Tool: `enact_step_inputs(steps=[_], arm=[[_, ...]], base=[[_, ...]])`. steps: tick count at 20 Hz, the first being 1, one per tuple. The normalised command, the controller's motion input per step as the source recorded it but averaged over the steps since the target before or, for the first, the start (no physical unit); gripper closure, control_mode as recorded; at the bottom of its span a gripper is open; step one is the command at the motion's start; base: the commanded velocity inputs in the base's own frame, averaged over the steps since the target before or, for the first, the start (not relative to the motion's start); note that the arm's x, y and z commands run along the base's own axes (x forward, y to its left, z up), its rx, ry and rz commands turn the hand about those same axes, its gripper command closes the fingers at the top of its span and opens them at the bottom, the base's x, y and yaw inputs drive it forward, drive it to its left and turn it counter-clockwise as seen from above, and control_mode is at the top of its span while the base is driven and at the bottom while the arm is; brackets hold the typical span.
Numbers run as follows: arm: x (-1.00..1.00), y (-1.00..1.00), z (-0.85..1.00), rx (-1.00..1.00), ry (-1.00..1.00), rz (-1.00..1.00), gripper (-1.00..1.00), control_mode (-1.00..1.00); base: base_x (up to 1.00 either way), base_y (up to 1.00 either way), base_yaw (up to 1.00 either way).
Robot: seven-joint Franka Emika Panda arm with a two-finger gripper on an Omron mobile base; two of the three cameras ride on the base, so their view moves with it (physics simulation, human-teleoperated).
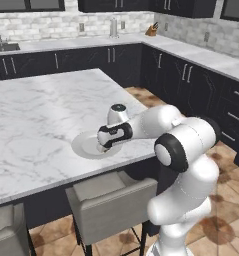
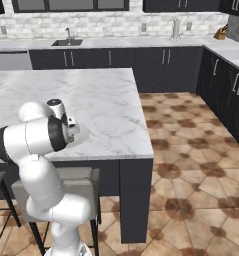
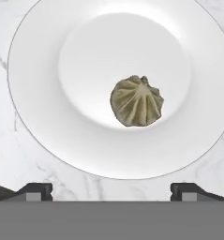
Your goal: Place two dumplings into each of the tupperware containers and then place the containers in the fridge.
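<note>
White plate (image 3: 48,117) under wide-open, empty hand (image 3: 111,192); dumpling (image 3: 136,101) on it.

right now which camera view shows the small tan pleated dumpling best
The hand view: the small tan pleated dumpling lies alone on the round white plate, seen straight from above with its folds clear. In the left base view the arm covers part of the plate, hiding any dumpling. In the right base view the arm blocks that spot.
</note>
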Motion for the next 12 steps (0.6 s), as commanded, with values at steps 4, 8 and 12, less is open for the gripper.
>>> enact_step_inputs(steps=[4,8,12], arm=[[0.54,0.01,-0.33,0.0,0.0,0.0,-1.0,-1.0],[0.46,0.23,-0.31,-0.05,0.0,0.0,-1.0,-1.0],[0.48,0.31,-0.21,-0.06,0.0,0.0,-1.0,-1.0]], base=[[0.0,0.0,0.0],[0.0,0.0,0.0],[0.0,0.0,0.0]])
